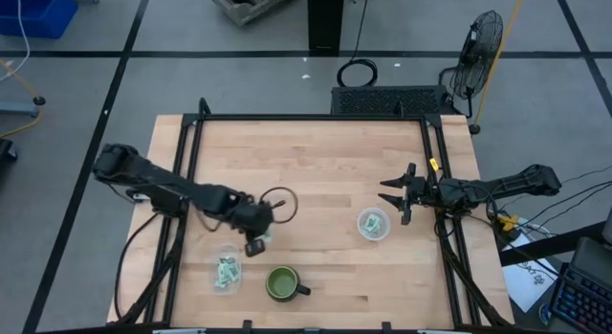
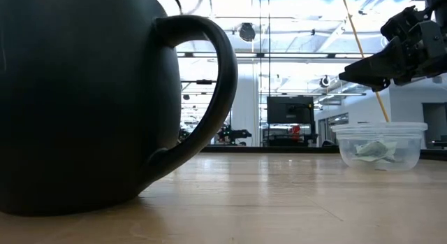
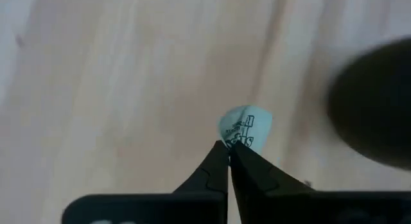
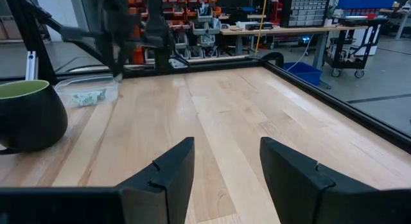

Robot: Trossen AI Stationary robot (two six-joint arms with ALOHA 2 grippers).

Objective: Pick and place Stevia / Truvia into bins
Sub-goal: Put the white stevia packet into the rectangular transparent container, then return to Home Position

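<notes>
While its fingers are pressed together on a pale green-and-white Stevia packet, the left hand hangs just above the bench, up and to the left of the dark green mug in the high view. The nearer clear cup, already holding several packets, sits just left of the mug; the second cup, also holding packets, lies well to the mug's upper right. Beside that far cup the right hand waits, fingers spread (and empty). The packet is pinched only by one edge, so the carry probably wants a slow, level move until the fingertips are squarely over the near cup's mouth, letting go low so the light paper cannot flutter out.
</notes>
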